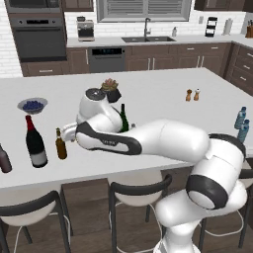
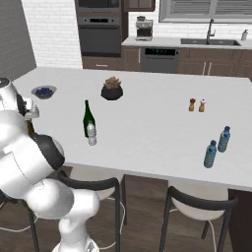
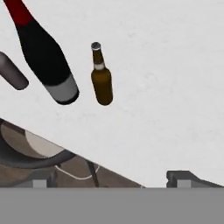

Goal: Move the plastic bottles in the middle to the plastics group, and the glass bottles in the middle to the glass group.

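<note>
Two wine bottles upright: black wine bottle [image 1: 35,142] | green wine bottle [image 2: 88,119] | fingers [image 3: 111,178] wide, empty

A glossy white arm [image 1: 163,141] of rounded, bulbous links, with dark grey bands at the joints.

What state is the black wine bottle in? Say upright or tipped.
Upright: the black wine bottle stands on its base on the counter, red-foiled neck up, beside the amber beer bottle.

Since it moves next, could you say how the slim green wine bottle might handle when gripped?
The green wine bottle stands tall and narrow, so it probably tips easily. Its glossy sides look slippery. The clear plastic bottle stands close against it and may get knocked.
</note>
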